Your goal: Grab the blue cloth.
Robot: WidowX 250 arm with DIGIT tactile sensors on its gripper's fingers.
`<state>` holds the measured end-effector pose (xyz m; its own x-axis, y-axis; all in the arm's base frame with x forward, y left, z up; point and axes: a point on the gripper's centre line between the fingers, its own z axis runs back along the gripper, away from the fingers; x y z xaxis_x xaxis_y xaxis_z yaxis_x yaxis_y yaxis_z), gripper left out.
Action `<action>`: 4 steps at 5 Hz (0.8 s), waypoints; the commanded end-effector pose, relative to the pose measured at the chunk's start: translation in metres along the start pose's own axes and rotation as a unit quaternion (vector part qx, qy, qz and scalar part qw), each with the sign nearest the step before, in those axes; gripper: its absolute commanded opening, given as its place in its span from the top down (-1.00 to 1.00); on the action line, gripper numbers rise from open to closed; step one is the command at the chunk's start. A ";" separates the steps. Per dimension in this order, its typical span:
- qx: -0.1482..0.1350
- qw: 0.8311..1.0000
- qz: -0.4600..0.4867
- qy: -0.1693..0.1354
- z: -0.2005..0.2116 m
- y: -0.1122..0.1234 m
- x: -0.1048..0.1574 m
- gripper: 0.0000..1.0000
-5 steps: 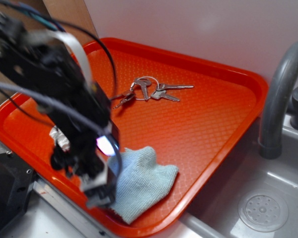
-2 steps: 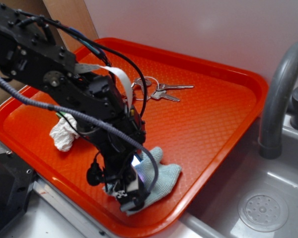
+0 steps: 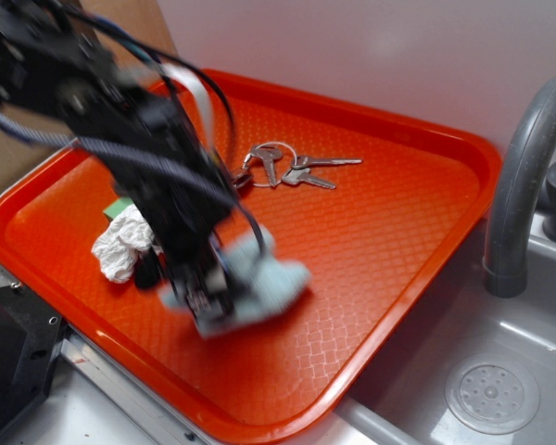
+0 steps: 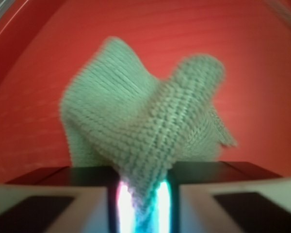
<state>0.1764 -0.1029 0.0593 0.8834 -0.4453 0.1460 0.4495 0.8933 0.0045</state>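
The blue cloth (image 3: 264, 283) is a pale blue-grey terry cloth, bunched up over the front middle of the orange tray (image 3: 398, 232). My gripper (image 3: 208, 301) is shut on one edge of it and holds it off the tray. In the wrist view the cloth (image 4: 145, 121) hangs from between my two closed fingers, with the gripper (image 4: 143, 194) pinching a fold of it. The arm is blurred in the exterior view.
A crumpled white tissue (image 3: 122, 246) and a small green block (image 3: 120, 208) lie at the tray's left. A bunch of keys (image 3: 283, 167) lies at the back. A grey tap (image 3: 524, 185) and a sink with a drain (image 3: 491, 394) are at the right.
My gripper has closed on the cloth and moved up and left with it. The cloth left the tray's front edge and now hangs bunched from the jaws.
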 end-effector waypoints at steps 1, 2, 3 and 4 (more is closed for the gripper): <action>-0.029 0.990 0.124 -0.064 0.098 0.066 -0.029 1.00; -0.030 0.988 0.119 -0.092 0.145 0.055 -0.007 1.00; -0.005 0.986 0.139 -0.091 0.168 0.047 0.017 1.00; 0.001 0.990 0.121 -0.067 0.149 0.040 0.024 1.00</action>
